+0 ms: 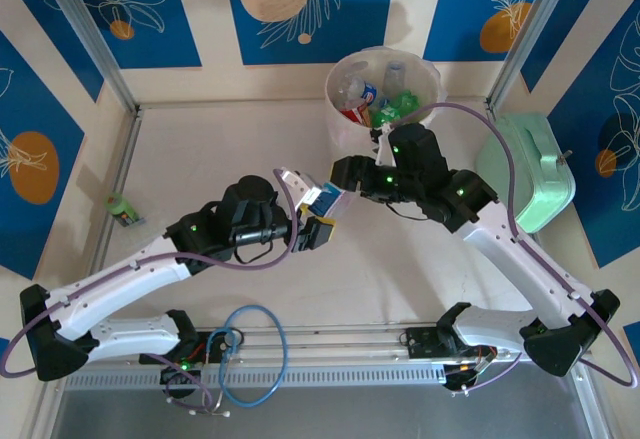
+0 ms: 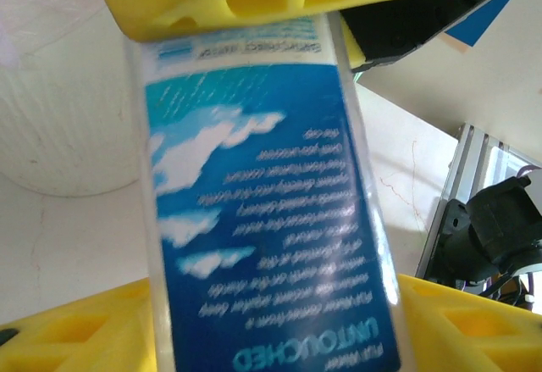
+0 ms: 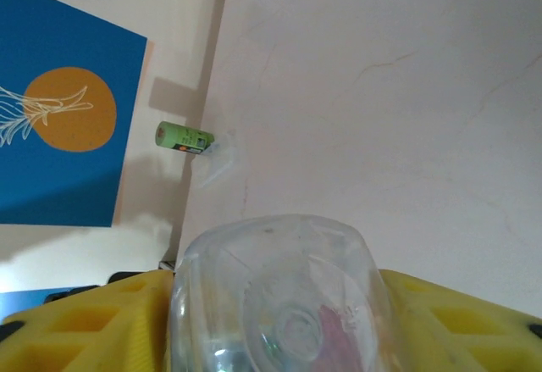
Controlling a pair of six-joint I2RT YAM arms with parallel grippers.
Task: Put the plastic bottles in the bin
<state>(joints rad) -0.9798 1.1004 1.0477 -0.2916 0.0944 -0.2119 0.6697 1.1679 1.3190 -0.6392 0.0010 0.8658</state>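
Left gripper [image 2: 271, 330] grasps a blue-labelled bottle [image 2: 262, 202] mid-worktop; right gripper [image 3: 279, 304] is closing on its other end, near the bin [image 1: 333, 94].

The blue label [image 2: 262, 219] on a clear plastic bottle [image 2: 246, 50] carries the word "UNTOUCHED", seen upside down. Smaller print is blurred beyond reading.

1 held bottle [image 1: 326, 197], 1 tabletop bottle [image 1: 125, 210], 1 bin [image 1: 338, 117], 1 case [image 1: 525, 184].

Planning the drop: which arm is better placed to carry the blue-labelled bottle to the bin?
Right, probably: the right hand flanks the bottle at its base, nearer the bin; the left hand grips it farther away.
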